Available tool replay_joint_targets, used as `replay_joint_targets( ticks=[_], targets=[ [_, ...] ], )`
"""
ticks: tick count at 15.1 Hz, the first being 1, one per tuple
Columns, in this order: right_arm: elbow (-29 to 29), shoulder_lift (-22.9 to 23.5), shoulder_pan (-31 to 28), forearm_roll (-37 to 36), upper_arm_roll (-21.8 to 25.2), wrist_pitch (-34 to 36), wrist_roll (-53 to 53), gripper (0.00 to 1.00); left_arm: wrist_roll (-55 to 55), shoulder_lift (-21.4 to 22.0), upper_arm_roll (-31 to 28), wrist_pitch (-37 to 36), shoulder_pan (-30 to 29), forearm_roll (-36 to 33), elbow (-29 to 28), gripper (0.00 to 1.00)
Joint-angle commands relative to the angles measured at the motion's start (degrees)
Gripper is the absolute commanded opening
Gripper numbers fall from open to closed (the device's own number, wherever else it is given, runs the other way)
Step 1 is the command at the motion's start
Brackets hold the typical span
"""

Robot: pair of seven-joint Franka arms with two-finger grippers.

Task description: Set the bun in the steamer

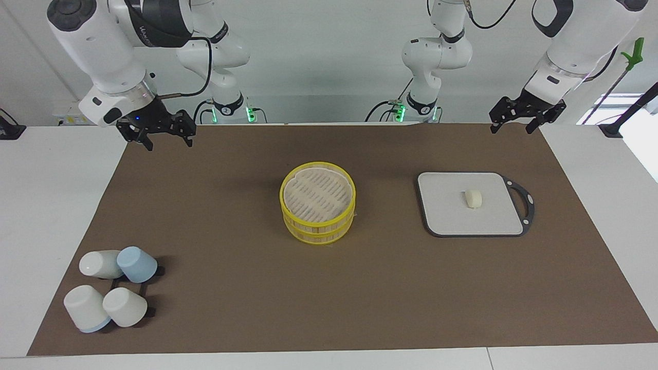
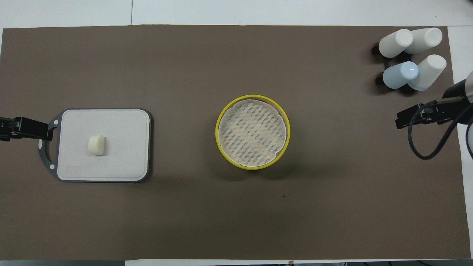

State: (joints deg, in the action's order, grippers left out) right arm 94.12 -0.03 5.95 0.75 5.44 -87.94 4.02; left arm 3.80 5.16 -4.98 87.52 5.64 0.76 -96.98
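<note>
The bun (image 1: 473, 198) is a small pale cream lump lying on the flat grey board (image 1: 447, 210), toward the left arm's end of the table. It also shows in the overhead view (image 2: 97, 145). The steamer (image 1: 318, 201) has yellow rims and a cream slatted top, and stands in the middle of the brown mat, also in the overhead view (image 2: 252, 132). My left gripper (image 1: 513, 128) is open and empty, raised over the mat's edge by the board's black handle (image 2: 45, 147). My right gripper (image 1: 169, 143) is open and empty, raised over the mat's edge at the right arm's end.
Several white and blue cups (image 1: 110, 290) lie on a black rack at the right arm's end, farther from the robots than the steamer. The grey board (image 2: 122, 147) lies beside the steamer on the brown mat (image 1: 231, 288).
</note>
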Motion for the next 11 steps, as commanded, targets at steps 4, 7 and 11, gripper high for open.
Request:
replay_joint_targets(
  ticks=[4, 7, 11],
  targets=[
    [0.28, -0.67, -0.41, -0.84, -0.34, 0.58, 0.03, 1.00, 0.60, 1.26, -0.12, 1.16, 0.34, -1.29, -1.55, 1.00],
    [-0.16, -0.67, -0.15, -0.31, -1.30, 0.75, 0.55, 1.00, 0.60, 1.26, -0.12, 1.16, 0.34, -1.29, -1.55, 1.00],
    [-0.60, -0.84, 0.11, 0.74, -9.81, -4.58, -1.10, 1.00, 0.69, 1.34, -0.12, 1.25, 0.07, -1.20, -1.72, 1.00]
  ],
)
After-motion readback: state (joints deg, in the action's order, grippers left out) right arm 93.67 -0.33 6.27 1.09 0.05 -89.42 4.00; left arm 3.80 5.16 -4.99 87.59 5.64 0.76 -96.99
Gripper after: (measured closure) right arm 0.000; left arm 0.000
